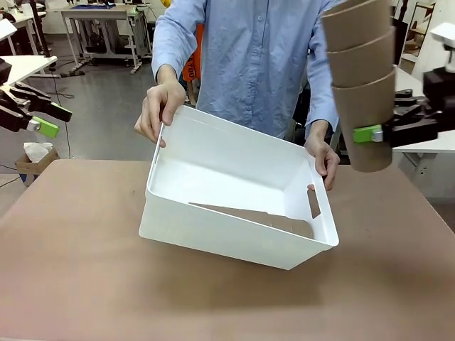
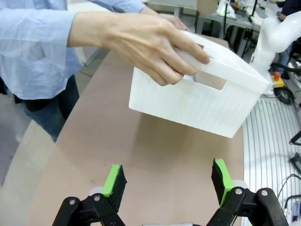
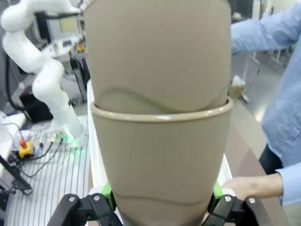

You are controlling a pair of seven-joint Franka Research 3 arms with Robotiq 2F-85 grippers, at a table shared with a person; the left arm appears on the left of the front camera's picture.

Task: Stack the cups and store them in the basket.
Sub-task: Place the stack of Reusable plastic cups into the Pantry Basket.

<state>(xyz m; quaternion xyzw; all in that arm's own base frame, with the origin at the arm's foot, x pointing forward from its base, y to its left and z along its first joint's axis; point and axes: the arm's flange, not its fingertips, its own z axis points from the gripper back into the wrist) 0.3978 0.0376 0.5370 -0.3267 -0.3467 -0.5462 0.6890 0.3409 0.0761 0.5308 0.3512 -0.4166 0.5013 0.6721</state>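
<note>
The stack of cups [image 1: 361, 85] is held upright near its base by the right hand [image 1: 369, 133], high at the far right above the worktop [image 1: 71, 284]; the left hand [image 1: 43, 119] is spread wide and holds nothing. The basket [image 1: 234, 206] is tilted mid-worktop by the person's hands [image 1: 160, 110]. The cups are judged light, stiff and crushable, best gripped low on the outer wall.

A robotics lab or workshop. A plain brown table [image 1: 78, 284] fills the foreground on a grey concrete floor [image 1: 106, 114]. Beyond its far edge stand metal-framed workbenches [image 1: 99, 21] loaded with equipment. A white jointed robot arm [image 3: 42, 70] rises beside a ribbed metal base plate [image 3: 47, 174], with loose cables and a yellow box carrying a red stop button [image 3: 24, 148] next to it. An open cardboard box [image 1: 34, 160] sits on the floor past the table's far left corner.
</note>
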